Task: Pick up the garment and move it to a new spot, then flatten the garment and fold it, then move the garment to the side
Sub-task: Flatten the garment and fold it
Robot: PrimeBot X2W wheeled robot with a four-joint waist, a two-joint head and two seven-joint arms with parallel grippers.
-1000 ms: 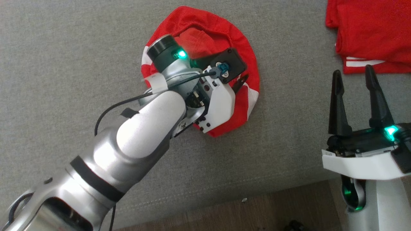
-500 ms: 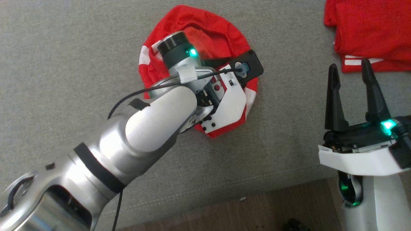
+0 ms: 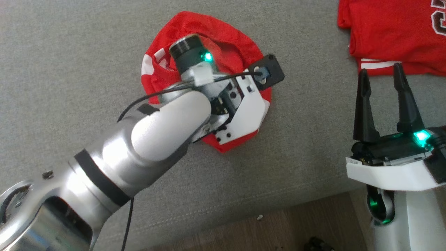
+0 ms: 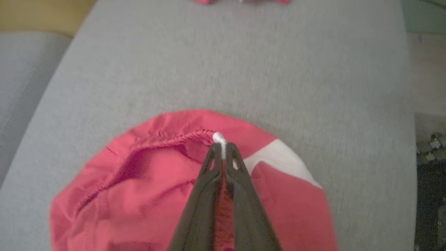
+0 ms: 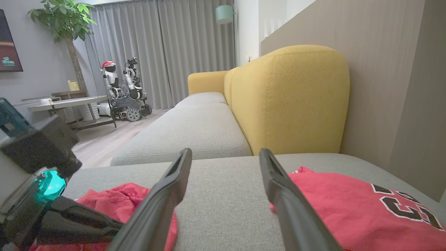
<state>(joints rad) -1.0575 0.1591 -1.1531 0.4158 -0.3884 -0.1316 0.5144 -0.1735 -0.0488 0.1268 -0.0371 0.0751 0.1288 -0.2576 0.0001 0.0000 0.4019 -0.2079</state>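
Note:
A crumpled red garment [image 3: 226, 38] with white stripes lies in a round heap on the grey sofa cushion [image 3: 69, 69]. My left arm reaches over it from the lower left, and its wrist covers the heap's middle. In the left wrist view my left gripper [image 4: 221, 146] is shut on a fold of the garment [image 4: 146, 181] at its gathered hem, with red cloth between the fingers and a white bit at the tips. My right gripper [image 3: 380, 75] stands open at the lower right, off the garment, with nothing between its fingers [image 5: 167, 188].
A second red jersey [image 3: 393, 38] with dark lettering lies flat at the cushion's far right, just beyond my right gripper. The cushion's front edge and wooden floor [image 3: 278, 230] run along the bottom. A yellow backrest [image 5: 289, 97] rises behind the cushion.
My left gripper has closed on the garment's hem, its wrist having shifted right over the heap. The head camera has shifted slightly. The right gripper stays open.

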